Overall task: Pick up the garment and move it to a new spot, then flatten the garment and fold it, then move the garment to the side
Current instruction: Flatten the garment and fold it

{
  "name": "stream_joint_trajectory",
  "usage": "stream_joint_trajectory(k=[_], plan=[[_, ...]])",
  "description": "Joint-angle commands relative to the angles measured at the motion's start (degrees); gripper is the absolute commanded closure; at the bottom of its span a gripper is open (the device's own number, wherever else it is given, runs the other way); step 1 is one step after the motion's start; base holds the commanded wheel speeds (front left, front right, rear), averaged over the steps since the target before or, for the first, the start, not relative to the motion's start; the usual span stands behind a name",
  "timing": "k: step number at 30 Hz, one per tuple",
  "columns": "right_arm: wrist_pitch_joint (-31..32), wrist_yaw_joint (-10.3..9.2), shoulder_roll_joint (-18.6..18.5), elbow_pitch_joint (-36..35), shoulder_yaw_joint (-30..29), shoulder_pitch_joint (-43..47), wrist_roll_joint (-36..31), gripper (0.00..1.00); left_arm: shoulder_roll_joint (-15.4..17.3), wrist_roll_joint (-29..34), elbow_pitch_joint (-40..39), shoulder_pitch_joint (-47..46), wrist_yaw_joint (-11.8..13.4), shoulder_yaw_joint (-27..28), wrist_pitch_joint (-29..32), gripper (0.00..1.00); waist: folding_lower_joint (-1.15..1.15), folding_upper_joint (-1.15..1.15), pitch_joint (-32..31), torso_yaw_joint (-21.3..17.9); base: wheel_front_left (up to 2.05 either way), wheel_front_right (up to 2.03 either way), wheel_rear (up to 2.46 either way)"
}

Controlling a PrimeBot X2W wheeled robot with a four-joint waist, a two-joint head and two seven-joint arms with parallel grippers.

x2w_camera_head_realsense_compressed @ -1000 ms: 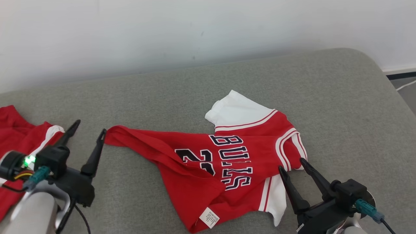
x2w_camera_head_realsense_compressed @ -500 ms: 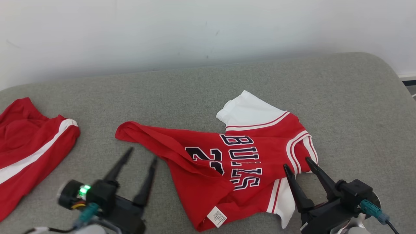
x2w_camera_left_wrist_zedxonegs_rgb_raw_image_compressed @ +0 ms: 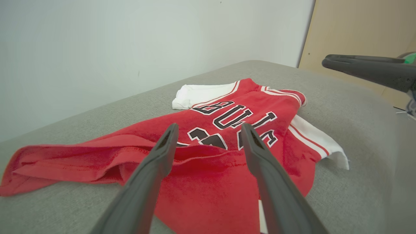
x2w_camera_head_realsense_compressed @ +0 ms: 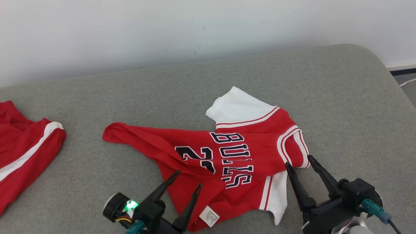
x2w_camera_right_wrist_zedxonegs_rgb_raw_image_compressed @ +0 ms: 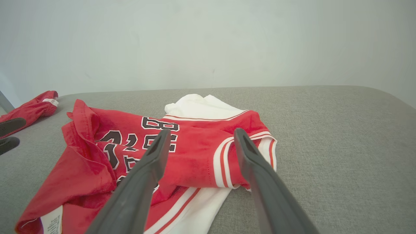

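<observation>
Dark, long fingers of my left hand (x2w_camera_head_realsense_compressed: 188, 178) sit nearest me, spread wide and holding nothing. Their tips are over the near hem of the red and white basketball jersey (x2w_camera_head_realsense_compressed: 240, 152), close to its white sewn-in label (x2w_camera_head_realsense_compressed: 209, 216). My right hand (x2w_camera_head_realsense_compressed: 299, 160) is also wide and empty, with its tips right at the striped armhole on the jersey's right edge. I cannot tell whether they touch the cloth.

The jersey lies mid-way across the grey upholstered cushion (x2w_camera_head_realsense_compressed: 341, 107), rumpled. Its lower part is flipped up over the number, one corner trails off to the left, and a white sleeve points away from me. Well apart from it, at the cushion's left end, lies a second red garment with a white stripe (x2w_camera_head_realsense_compressed: 19, 136). Behind everything is a pale wall (x2w_camera_head_realsense_compressed: 162, 32).

By my reading nothing is flattened or folded yet, and the move to the side is also left to do. Whether this is already the new spot, I cannot say. Both hands look poised for a grasp.
</observation>
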Motion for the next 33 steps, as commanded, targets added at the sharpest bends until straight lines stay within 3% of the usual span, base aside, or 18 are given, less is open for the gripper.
stream_joint_trajectory(k=[1, 15, 24, 25, 26, 28, 29, 30, 33], plan=[[-0.1, -0.02, 0.0, -0.2, 0.1, 0.2, -0.3, 0.00, 0.0, 0.3, 0.4, 0.9, 0.2, -0.3, -0.2, 0.00, 0.01, 0.00, 0.3, -0.4, 0.00, 0.00, 0.00], [-0.1, -0.02, 1.0, -0.6, -0.8, -0.4, -1.1, 0.00, -0.9, 5.0, 7.0, -0.9, 1.0, -4.6, -0.2, 0.00, 0.01, 0.00, 2.4, -2.9, 0.00, 0.00, 0.00], [-0.1, -0.02, 1.3, -0.6, -0.8, -0.5, -1.1, 0.00, 0.3, 8.2, 10.5, -3.1, 3.8, -7.2, -0.2, 0.00, 0.01, 0.00, 2.5, -3.4, 0.00, 0.00, 0.00], [-0.1, -0.02, 1.4, -0.7, -0.8, -0.5, -1.2, 0.00, 0.3, 8.2, 11.3, -3.3, 3.9, -7.5, -0.2, 0.11, 0.01, 0.00, 2.4, -3.4, 0.00, 0.00, 0.00], [-0.1, -0.02, 1.4, -0.7, -0.9, -0.5, -1.2, 0.00, 0.3, 8.2, 11.9, -3.5, 4.0, -7.7, -0.2, 0.36, 0.01, 0.00, 2.4, -3.5, 0.00, 0.00, 0.00], [-0.1, -0.02, 1.4, -0.7, -0.9, -0.4, -1.2, 0.00, 0.1, 7.8, 13.1, -3.9, 4.2, -8.0, -0.2, 0.60, 0.01, 0.00, 2.4, -3.4, 0.00, 0.00, 0.00], [-0.1, -0.02, 1.4, -0.7, -0.9, -0.4, -1.2, 0.00, 0.1, 7.7, 13.6, -4.0, 4.3, -8.1, -0.2, 0.67, 0.01, 0.00, 2.4, -3.4, 0.00, 0.00, 0.00], [-0.1, -0.02, 1.4, -0.7, -0.8, -0.4, -1.2, 0.00, 0.1, 7.6, 14.0, -4.2, 4.4, -8.3, -0.2, 1.00, 0.01, 0.00, 2.3, -3.4, 0.00, 0.00, 0.00], [-0.1, -0.02, 1.4, -0.7, -0.8, -0.4, -1.3, 0.00, -0.1, 7.0, 14.5, -4.8, 4.9, -8.3, -0.2, 1.00, 0.01, 0.00, 2.3, -3.3, 0.00, 0.00, 0.00]])
